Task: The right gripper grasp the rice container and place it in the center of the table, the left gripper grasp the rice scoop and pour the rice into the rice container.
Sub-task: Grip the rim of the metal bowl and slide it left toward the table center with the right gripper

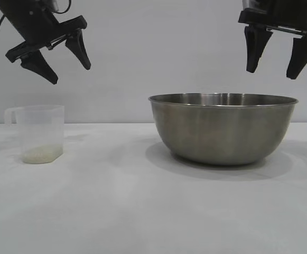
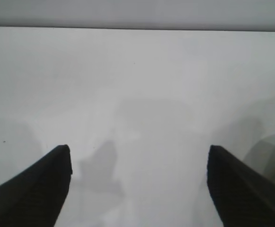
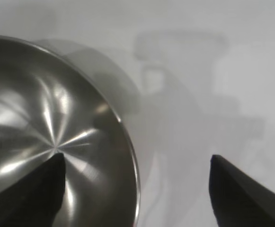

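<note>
The rice container (image 1: 223,128) stands upright on the table (image 1: 142,211) and serves here as the landmark for everything else. It sits right of the table's middle in the exterior view, its rolled rim level and its brushed steel sides casting a soft shadow on the white surface beneath.

The right gripper (image 1: 282,50) hangs above the container's right-hand rim, well clear of it, fingers spread wide and grasping nothing. From the right wrist view the gripper (image 3: 137,189) straddles the rim — one fingertip lies over the shiny inside of the container (image 3: 47,127), the other over the bare table (image 3: 199,94) outside it. The inside of the bowl shows only reflections.

The rice scoop (image 1: 38,133) stands upright on the table well to the left of the container, apart from it, with its loop handle on the side turned away from the container. A thin layer of rice (image 1: 41,154) lies in its bottom.

The left gripper (image 1: 63,62) hovers above the scoop, no farther from the container than the scoop is — tilted, released, its fingers parted and touching nothing. In the left wrist view the gripper (image 2: 139,165) shows both fingertips wide apart over plain table (image 2: 137,71).
</note>
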